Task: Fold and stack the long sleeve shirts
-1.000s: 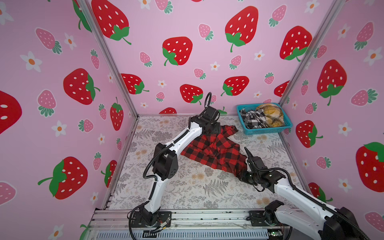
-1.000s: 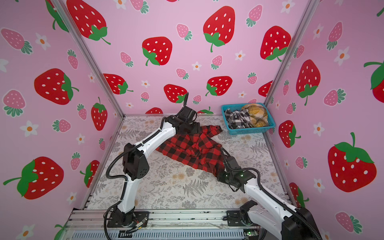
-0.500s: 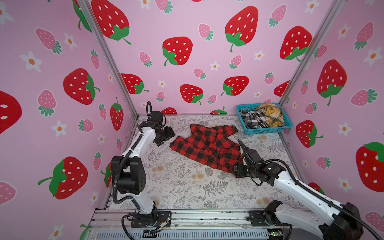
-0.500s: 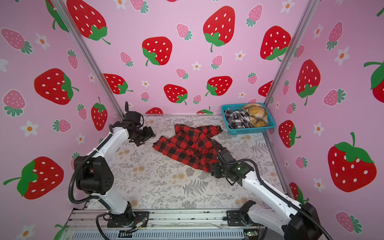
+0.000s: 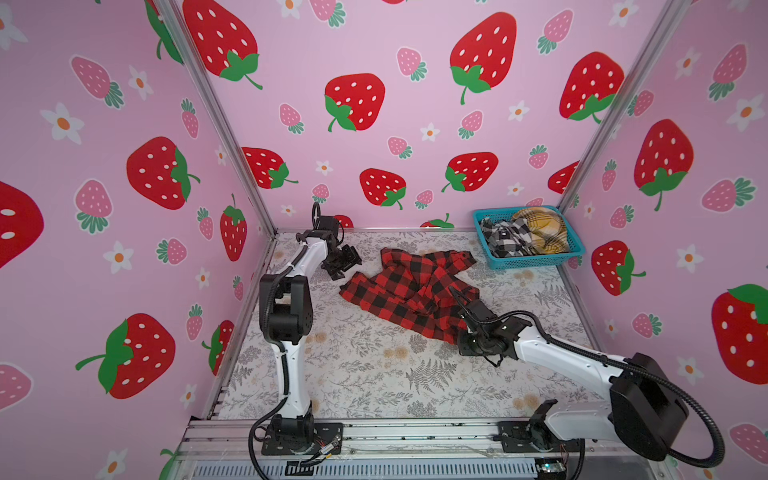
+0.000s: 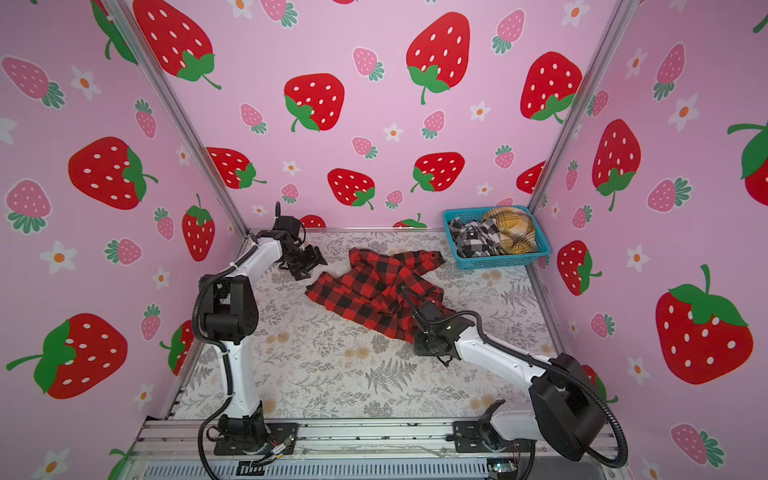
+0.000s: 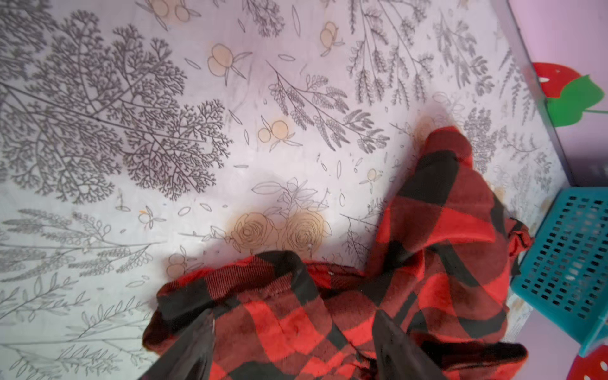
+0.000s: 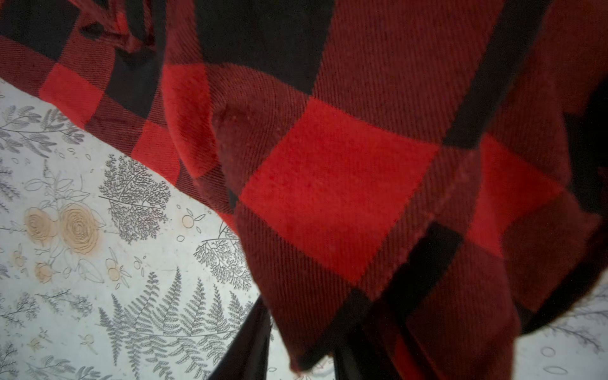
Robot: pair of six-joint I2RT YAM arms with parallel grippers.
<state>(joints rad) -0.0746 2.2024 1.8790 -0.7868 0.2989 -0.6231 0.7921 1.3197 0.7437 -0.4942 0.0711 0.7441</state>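
The red-and-black checked shirt (image 5: 409, 291) (image 6: 374, 291) lies crumpled and unfolded on the desk (image 5: 365, 365), toward the back and a little right of the middle, with one part stretching toward the back right corner. The right hand (image 5: 462, 297) (image 6: 415, 297) is at the shirt's near right edge, reaching in from the front right. In the right wrist view the cloth (image 8: 329, 197) is raised off the desk and drapes down between the dark fingers (image 8: 250, 342), which sit close together around its lower edge but do not yet pinch it. The left hand (image 5: 345, 264) (image 6: 309, 262) hangs just beside the shirt's far left corner, close to the back left corner of the desk. In the left wrist view its fingers (image 7: 190, 348) are spread wide with nothing between them, and the shirt (image 7: 427, 263) lies on the desk beyond them. A teal basket (image 5: 536, 262) (image 6: 498, 262) (image 7: 566, 250) stands in the back right corner, near the shirt's far end; whether they touch I cannot tell. Inside it lie a black-and-white checked shirt (image 5: 505, 239) (image 6: 473, 239) on the left and a mustard-yellow plaid shirt (image 5: 542, 230) (image 6: 513, 232) on the right, both bunched up. The desk has a pale cover printed with grey ferns and tan roses. Pink walls (image 5: 415, 62) printed with strawberries close it in on three sides.
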